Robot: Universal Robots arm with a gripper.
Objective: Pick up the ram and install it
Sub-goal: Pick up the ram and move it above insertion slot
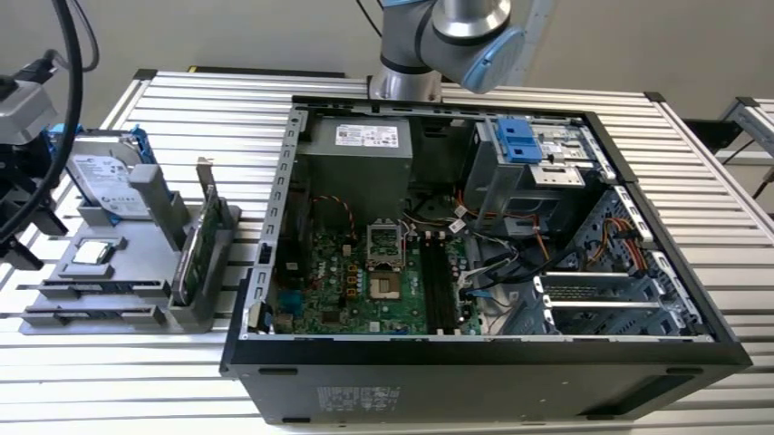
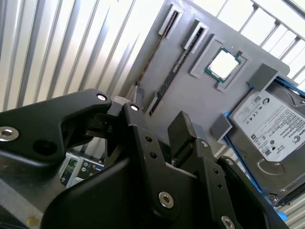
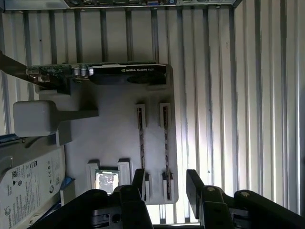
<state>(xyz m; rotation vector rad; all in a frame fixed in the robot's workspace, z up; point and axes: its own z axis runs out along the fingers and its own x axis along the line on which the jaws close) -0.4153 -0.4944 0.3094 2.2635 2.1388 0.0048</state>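
Released and holding nothing, the gripper (image 3: 167, 181) hangs over the ram (image 3: 165, 138), which stands on edge in the grey holder (image 3: 114, 138) on the counter (image 3: 214, 95); in the exterior view that holder sits at nine o'clock from the computer case (image 1: 484, 362)

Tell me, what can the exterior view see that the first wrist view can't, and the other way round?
Exterior view's extras: the inside of the open computer case with its green motherboard, and the robot arm. First wrist view's extra: the black jaws standing open, with the end of one ram stick seen between them. Shared: the grey holder on the slatted table, carrying two ram sticks, the hard drive, the expansion card and a square chip.
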